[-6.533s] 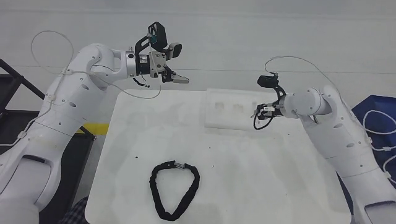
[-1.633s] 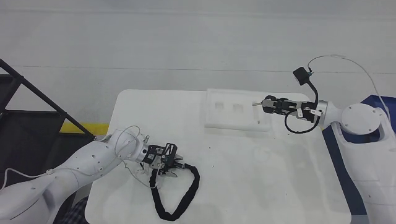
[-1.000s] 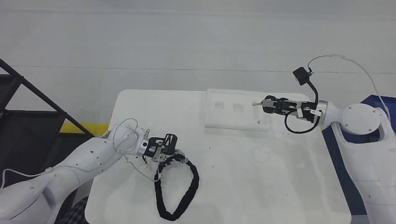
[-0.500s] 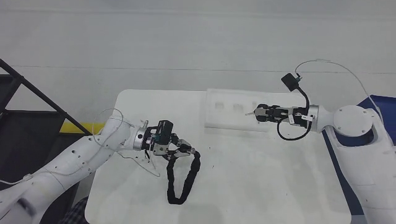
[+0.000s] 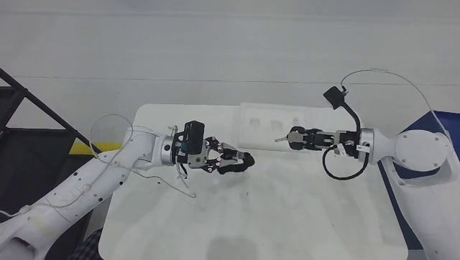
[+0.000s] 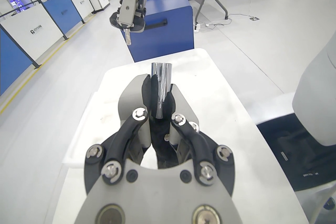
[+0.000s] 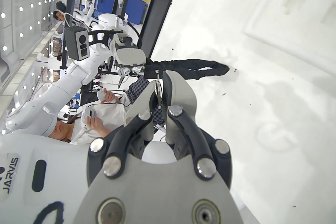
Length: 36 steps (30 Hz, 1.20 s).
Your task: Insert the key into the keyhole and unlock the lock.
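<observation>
Two-armed robot at a white table (image 5: 302,217), both arms raised above its surface. The left gripper (image 5: 224,164) is over the left-centre of the table, its jaws closed narrowly on the lock (image 6: 161,78). They clamp the bright metal cylinder at the point where it enters the black fabric-sleeved loop. The open end of the cylinder projects beyond the jaws and points upward. In the right wrist view the black loop trails away from the left gripper toward the table; whether its end touches the surface cannot be told. The right gripper (image 5: 292,137) is to the right of centre, over the near edge of a white foam tray (image 5: 267,132) that lies along the far side of the table. Its jaws are pinched on the dark head of the key (image 6: 127,34), and the metal blade extends leftward toward the lock. Key and keyhole end are near each other but apart, with open space between the blade tip and the cylinder.
</observation>
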Each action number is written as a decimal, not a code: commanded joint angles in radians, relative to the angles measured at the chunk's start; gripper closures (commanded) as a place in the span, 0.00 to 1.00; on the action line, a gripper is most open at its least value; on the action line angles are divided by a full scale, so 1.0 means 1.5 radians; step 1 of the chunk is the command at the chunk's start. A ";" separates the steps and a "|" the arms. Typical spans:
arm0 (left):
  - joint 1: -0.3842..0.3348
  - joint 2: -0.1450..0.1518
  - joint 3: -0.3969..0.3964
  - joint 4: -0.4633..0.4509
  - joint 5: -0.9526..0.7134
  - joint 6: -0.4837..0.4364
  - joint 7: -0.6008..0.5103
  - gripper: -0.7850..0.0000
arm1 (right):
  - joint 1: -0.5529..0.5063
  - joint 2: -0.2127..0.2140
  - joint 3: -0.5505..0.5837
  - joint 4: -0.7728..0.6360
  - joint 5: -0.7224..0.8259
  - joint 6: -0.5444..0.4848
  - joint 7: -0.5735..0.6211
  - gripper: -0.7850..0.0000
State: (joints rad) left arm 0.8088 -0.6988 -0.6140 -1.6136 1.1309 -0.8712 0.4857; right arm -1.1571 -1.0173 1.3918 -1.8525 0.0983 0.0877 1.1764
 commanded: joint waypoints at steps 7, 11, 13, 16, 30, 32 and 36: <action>-0.029 -0.054 0.036 0.034 -0.019 0.037 -0.011 1.00 | -0.032 0.005 0.016 -0.050 -0.044 -0.009 -0.071 1.00; -0.038 -0.071 0.048 0.052 -0.022 0.023 0.013 1.00 | -0.052 0.007 0.023 -0.064 -0.061 -0.015 -0.098 1.00; -0.038 -0.071 0.048 0.052 -0.022 0.023 0.013 1.00 | -0.054 0.008 0.027 -0.062 -0.067 -0.018 -0.106 1.00; -0.038 -0.071 0.048 0.052 -0.022 0.023 0.013 1.00 | -0.054 0.008 0.027 -0.062 -0.067 -0.018 -0.106 1.00; -0.018 -0.074 0.044 0.057 -0.044 0.041 0.007 1.00 | -0.061 0.010 0.024 -0.078 -0.114 -0.020 -0.113 1.00; -0.018 -0.081 0.043 0.066 -0.030 0.059 0.004 1.00 | -0.067 0.013 0.020 -0.110 -0.164 -0.004 -0.105 1.00; -0.021 -0.104 0.056 0.082 0.016 0.088 0.057 1.00 | -0.074 0.018 0.013 -0.175 -0.243 0.041 -0.092 1.00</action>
State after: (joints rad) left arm 0.7786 -0.8443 -0.5372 -1.4987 1.1328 -0.7540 0.5345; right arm -1.2663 -0.9917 1.4135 -2.0911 -0.2372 0.1307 1.0331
